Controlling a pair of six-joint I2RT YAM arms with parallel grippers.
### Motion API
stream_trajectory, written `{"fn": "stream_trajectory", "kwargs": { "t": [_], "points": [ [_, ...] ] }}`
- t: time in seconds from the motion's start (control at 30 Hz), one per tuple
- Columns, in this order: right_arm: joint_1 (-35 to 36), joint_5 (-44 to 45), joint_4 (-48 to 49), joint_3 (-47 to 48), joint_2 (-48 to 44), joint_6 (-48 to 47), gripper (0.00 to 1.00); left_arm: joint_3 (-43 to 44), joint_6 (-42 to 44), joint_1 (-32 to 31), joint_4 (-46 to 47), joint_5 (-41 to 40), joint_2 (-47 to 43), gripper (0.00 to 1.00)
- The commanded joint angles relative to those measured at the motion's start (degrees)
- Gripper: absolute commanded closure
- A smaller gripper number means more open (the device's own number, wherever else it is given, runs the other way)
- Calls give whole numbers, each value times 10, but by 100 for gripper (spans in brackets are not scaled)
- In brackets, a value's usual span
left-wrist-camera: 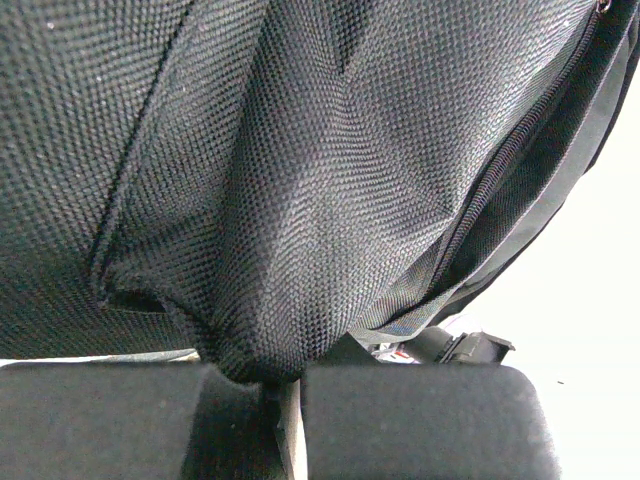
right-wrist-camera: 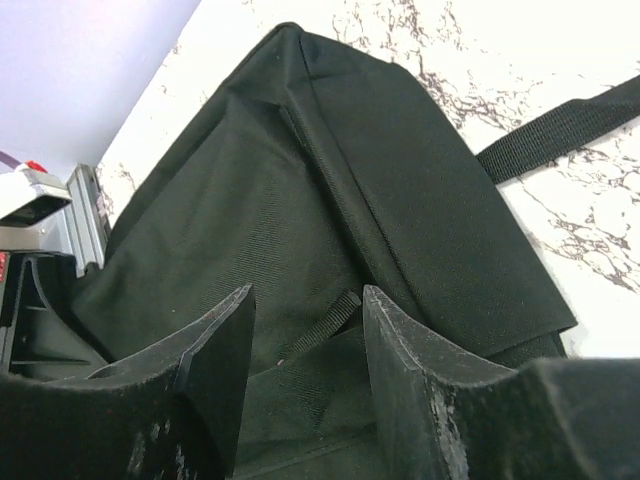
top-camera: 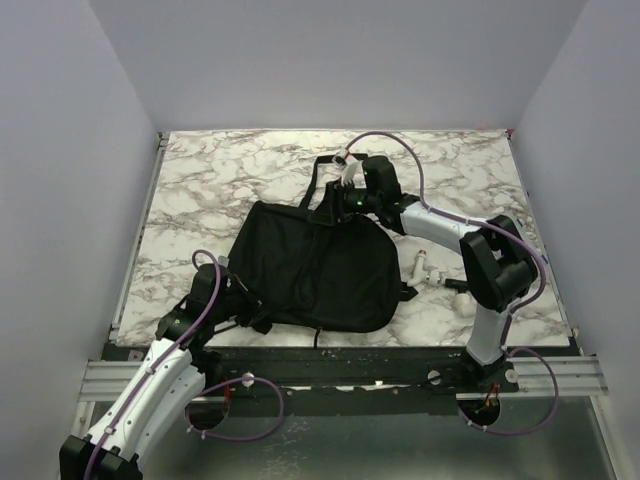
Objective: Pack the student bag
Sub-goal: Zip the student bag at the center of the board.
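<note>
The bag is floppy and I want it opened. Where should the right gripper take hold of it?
Probably the ribbed tab sticking up at the far end of the student bag, taken from above: the open fingers of the right gripper straddle it, and the surrounding cloth lies in folds.

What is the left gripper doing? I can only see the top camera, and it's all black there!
Observer: The left gripper is shut on a fold of the student bag.
Operator: And the right one?
Observer: The right gripper is open over the bag, with a small ribbed tab between its jaws.
Operator: Is there a zipper?
Observer: Yes. In the left wrist view, a zipper runs just to the right of the pinched fold.
</note>
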Motion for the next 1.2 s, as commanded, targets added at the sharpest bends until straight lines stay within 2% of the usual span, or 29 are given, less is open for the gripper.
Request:
{"fn": "stream_trajectory", "kwargs": {
  "t": [0.0, 0.23, 0.37, 0.43, 0.67, 1.0, 1.17],
  "points": [
    [8, -29, 5, -6, 30, -16, 48, 4, 12, 5, -20, -18, -3, 100],
    [23, 11, -6, -15, 43, -52, 47, -4, 5, 5, -17, -15, -6, 100],
    [42, 53, -20, -21, 37, -88, 52, -7, 0, 5, -16, -13, -11, 100],
    [48, 74, 3, -41, 25, -93, 58, -8, -2, 5, -16, -13, -14, 100],
    [48, 104, 27, -41, 7, -74, 99, -19, -18, 5, -22, -15, -24, 100],
    [48, 260, 48, -17, 9, 3, 100, -49, -33, 6, -29, -28, -42, 100],
    [48, 434, 84, -24, 13, 1, 100, -59, -35, 6, -35, -29, -54, 100]
  ]
}}
